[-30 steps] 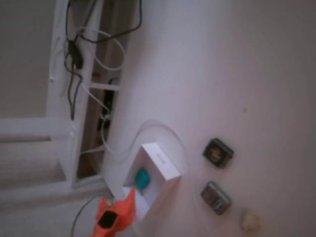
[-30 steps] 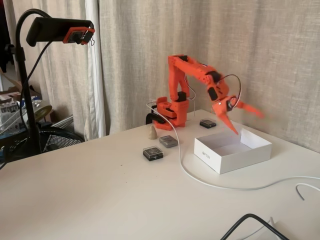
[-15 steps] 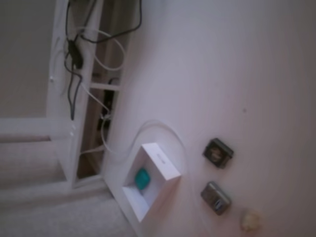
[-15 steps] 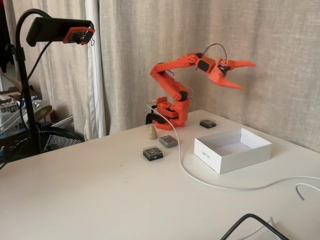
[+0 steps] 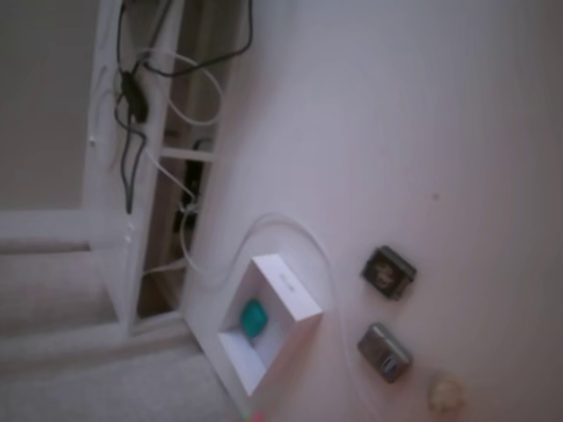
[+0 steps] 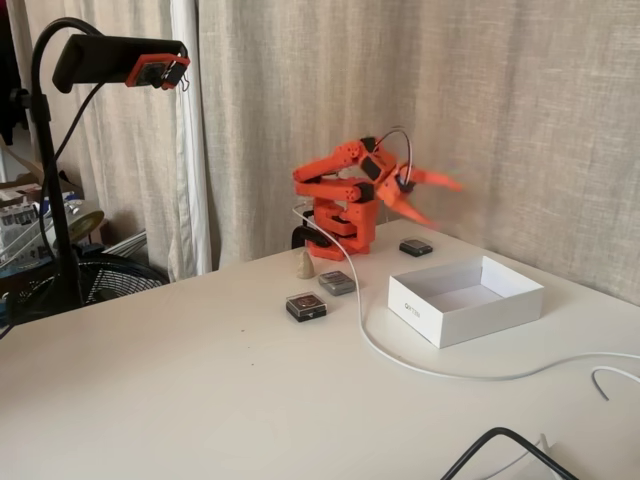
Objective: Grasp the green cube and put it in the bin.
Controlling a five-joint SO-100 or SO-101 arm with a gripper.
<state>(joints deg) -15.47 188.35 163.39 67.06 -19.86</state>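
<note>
The green cube (image 5: 254, 317) lies inside the bin (image 5: 287, 287), near one end of the white box. In the side fixed view the bin (image 6: 432, 316) stands on the table right of centre, and its walls hide the cube. The orange arm is folded back over its base behind the bin. My gripper (image 6: 444, 204) hangs in the air above and behind the bin's far left corner, blurred by motion, open with nothing between its fingers. The top-down fixed view does not show the gripper.
Small dark boxes (image 6: 306, 306) (image 6: 337, 283) (image 6: 416, 247) sit near the arm's base, two of them also visible from above (image 5: 388, 272) (image 5: 384, 352). A cream lump (image 5: 446, 393) lies nearby. A white cable (image 6: 400, 360) curves past the bin. A camera stand (image 6: 118, 60) rises at left.
The gripper rose from above the bin, swung up high, then folded back and down toward the arm's base. It left the top-down view. The cube stayed in the bin.
</note>
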